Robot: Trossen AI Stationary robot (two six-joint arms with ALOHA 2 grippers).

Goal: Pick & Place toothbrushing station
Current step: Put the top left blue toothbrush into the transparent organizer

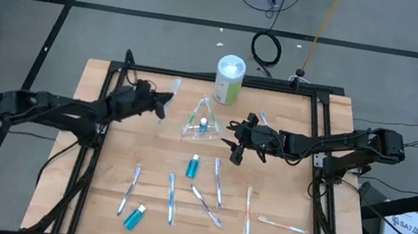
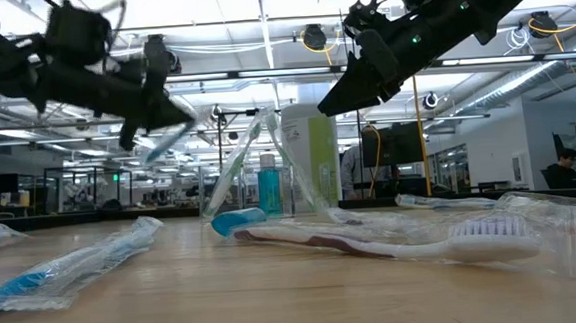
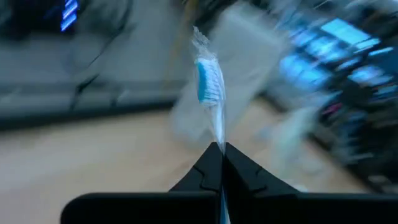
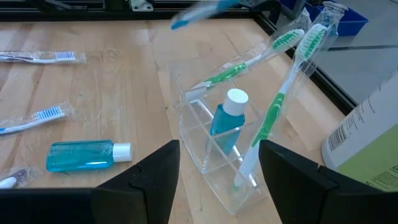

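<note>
The clear cup (image 4: 214, 163) stands on the table middle (image 1: 202, 126). It holds two green toothbrushes (image 4: 273, 118) that lean out of it and a blue white-capped tube (image 4: 227, 121) standing upright. My left gripper (image 1: 159, 103) hovers left of the cup, shut on a wrapped blue-bristled toothbrush (image 3: 209, 84). My right gripper (image 4: 217, 180) is open, raised just right of the cup (image 1: 237, 142) and facing it, touching nothing. Several wrapped toothbrushes (image 1: 171, 197) and two blue tubes (image 1: 193, 165) lie flat on the near half of the table. My left gripper pinches the toothbrush's wrapped handle (image 3: 220, 135) between its two shut fingers. The fingers come roughly level from the table's left and lie across the brush. The bristle head (image 3: 208, 79) sticks out past the fingertips toward the table's far edge, and the brush is lifted clear of the table.
A tall white-and-green canister (image 1: 229, 79) stands just behind the cup at the far edge. A black frame rail (image 1: 317, 141) runs along the table's sides. One blue tube (image 4: 87, 154) lies close to my right gripper on the near side.
</note>
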